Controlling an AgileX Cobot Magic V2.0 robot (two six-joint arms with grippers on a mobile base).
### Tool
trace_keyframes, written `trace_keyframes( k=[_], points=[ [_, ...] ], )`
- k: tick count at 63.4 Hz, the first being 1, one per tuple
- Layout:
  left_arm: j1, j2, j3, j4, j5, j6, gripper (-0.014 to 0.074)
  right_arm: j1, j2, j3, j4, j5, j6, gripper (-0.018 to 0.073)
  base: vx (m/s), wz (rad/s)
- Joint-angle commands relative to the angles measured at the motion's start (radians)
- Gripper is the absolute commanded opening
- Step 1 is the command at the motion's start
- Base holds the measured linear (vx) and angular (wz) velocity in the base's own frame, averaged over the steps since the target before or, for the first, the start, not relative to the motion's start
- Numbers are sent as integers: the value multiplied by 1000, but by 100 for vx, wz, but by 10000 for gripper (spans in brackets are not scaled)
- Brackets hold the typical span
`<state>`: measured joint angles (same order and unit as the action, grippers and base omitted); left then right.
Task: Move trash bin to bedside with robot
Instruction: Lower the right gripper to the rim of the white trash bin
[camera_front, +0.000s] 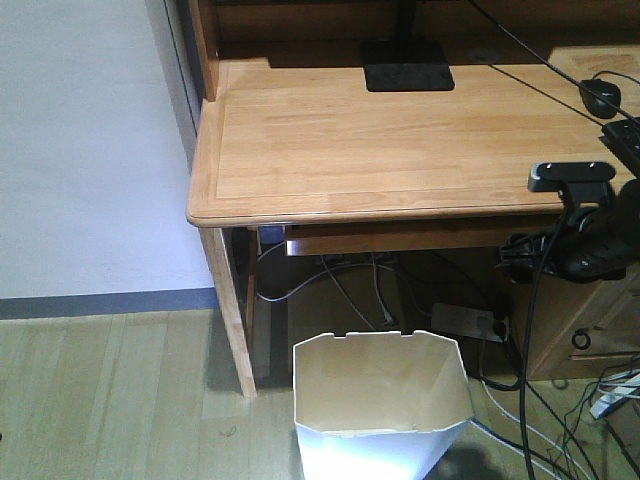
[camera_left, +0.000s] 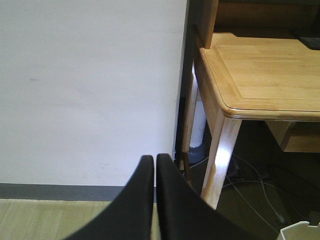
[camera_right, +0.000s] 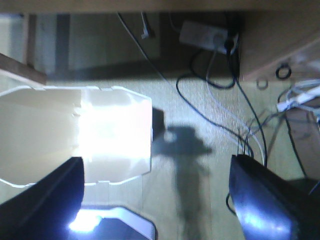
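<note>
Tall white thin-walled plastic trash bin (camera_front: 380, 395) upright on pale plank floor (camera_front: 110, 400), near light wooden desk (camera_front: 380, 140), left gripper (camera_left: 154, 160) pressed together, right gripper (camera_right: 156, 165) spread wide, empty.

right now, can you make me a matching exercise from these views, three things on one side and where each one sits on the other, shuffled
Things:
1. trash bin
2. black stand base
3. white power strip

Places:
A. on the floor under the desk
B. on the floor in front of the desk
C. at the back of the desk top

Pairs: 1-B, 2-C, 3-A
</note>
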<state>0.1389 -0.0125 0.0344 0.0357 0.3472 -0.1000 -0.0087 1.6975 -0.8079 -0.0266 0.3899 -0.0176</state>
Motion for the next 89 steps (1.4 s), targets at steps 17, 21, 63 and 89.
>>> trace_keyframes(
  k=[17, 21, 63, 89],
  points=[
    [-3, -14, 3, -2, -66, -4, -6, -121, 283, -115, 220, -72, -326, 564, 0, 0],
    [-3, -14, 3, -2, -66, -4, -6, -121, 342, -130, 303, -95, -423, 564, 0, 0],
    [-3, -14, 3, -2, -66, -4, -6, -119, 897, -425, 952, -143, -1164, 564, 0, 0],
    [-3, -14, 3, -2, -66, -4, -6, -119, 1123, -596, 965, -104, -1177, 564, 0, 0]
  ],
)
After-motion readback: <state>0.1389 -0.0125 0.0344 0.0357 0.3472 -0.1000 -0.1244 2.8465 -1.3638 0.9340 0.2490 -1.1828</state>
